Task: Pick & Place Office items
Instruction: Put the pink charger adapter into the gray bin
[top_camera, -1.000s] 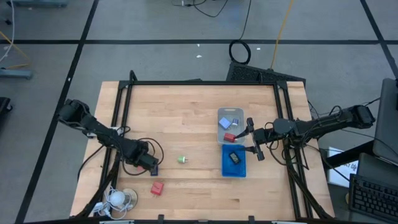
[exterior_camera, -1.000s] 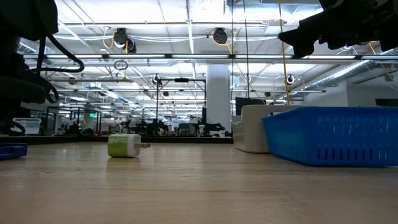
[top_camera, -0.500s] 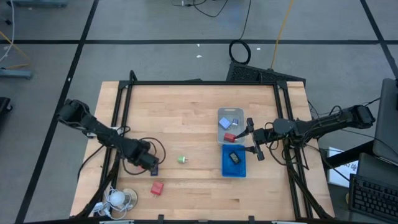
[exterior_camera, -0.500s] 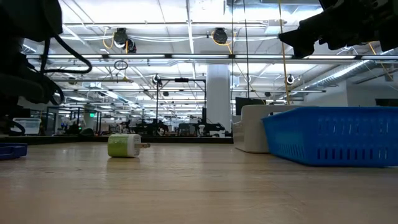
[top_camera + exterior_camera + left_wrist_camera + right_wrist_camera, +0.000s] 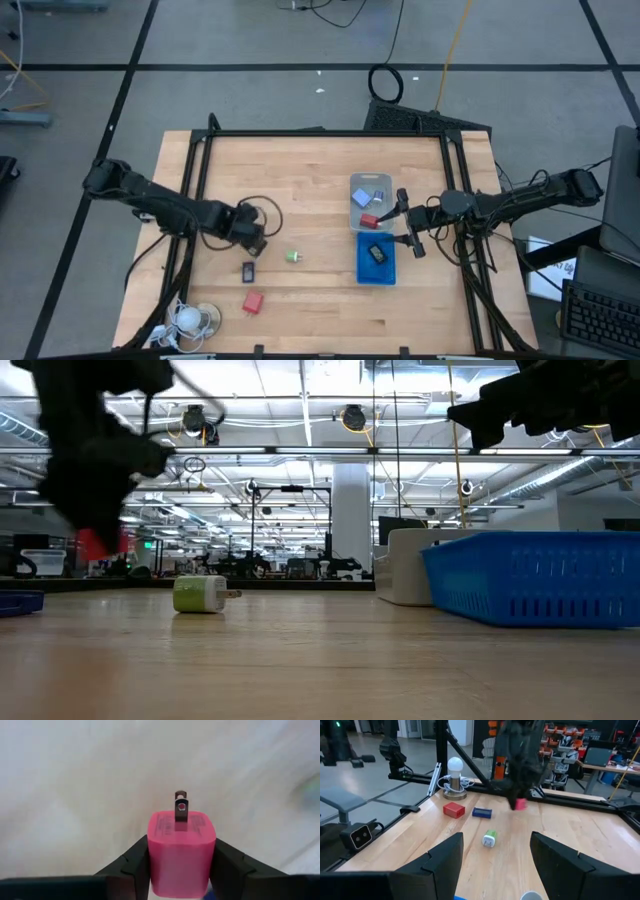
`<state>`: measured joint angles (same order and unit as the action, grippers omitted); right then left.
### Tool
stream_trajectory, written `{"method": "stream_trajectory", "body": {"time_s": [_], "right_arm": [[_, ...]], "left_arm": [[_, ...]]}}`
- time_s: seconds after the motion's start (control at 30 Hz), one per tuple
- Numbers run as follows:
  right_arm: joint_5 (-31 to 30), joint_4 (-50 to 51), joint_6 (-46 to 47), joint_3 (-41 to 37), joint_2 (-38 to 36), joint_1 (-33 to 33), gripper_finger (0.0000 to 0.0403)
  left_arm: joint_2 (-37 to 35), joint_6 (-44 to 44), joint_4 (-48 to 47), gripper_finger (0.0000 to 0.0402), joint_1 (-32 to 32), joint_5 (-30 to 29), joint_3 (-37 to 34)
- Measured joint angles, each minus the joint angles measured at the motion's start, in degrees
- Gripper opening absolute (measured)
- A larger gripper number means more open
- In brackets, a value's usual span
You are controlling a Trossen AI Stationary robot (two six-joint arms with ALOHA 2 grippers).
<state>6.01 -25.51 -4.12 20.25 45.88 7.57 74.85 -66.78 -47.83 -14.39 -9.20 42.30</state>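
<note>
I have the left claw (image 5: 181,865) clamped on a pink plug block (image 5: 181,851), a smooth rounded plastic cube whose metal prong points straight ahead, away from the claw. It hangs clear above the wooden worktop (image 5: 310,180). My right claw (image 5: 404,218) waits with fingers apart beside the trays.

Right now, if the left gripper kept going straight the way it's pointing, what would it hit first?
Probably the wooden worktop. The left gripper, shut on a pink plug block, points almost straight down; the green bit looks off that line, though depth is unclear.
</note>
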Motion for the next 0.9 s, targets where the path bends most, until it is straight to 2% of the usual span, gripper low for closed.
{"method": "stream_trajectory", "body": {"time_s": [0.13, 0.23, 0.33, 0.43, 0.53, 0.63, 0.83, 0.9], "right_arm": [[-1.01, -1.14, -0.07, -0.02, 1.37, 0.0, 0.0222], [-3.02, -5.43, -0.08, -0.02, 3.59, -0.09, 0.0222], [-6.66, -10.21, -1.55, -0.02, 6.23, -0.13, 0.0222], [-11.82, -14.84, -3.36, -0.02, 8.75, -0.47, 0.0222], [-15.04, -18.51, -4.1, -0.02, 11.18, -2.12, 0.0222], [-15.22, -21.65, -3.66, -0.02, 13.74, -4.48, 0.0222], [-15.17, -29.96, -2.87, 0.08, 21.33, -8.52, 0.0222], [-15.07, -32.59, -3.4, 0.89, 24.37, -9.17, 0.0222]], "left_arm": [[-1.02, 13.73, 11.24, 0.0154, 3.23, -13.19, 1.19], [-1.03, 26.36, 22.28, 0.0161, 6.14, -19.96, 1.21], [-0.91, 37.07, 31.64, 0.0158, 9.95, -23.03, 1.21], [-0.88, 45.77, 39.2, 0.0152, 14.38, -23.05, 1.21], [-0.88, 52.28, 46.17, 0.0152, 19.15, -18.6, 1.2], [-0.88, 56.17, 55.74, 0.0153, 23.68, -10.68, -0.48], [-0.88, 58.74, 73.03, 0.0162, 29.86, 5.69, -5.43], [-0.88, 58.53, 75.99, 0.0158, 30.64, 9.69, -6.42]]}}
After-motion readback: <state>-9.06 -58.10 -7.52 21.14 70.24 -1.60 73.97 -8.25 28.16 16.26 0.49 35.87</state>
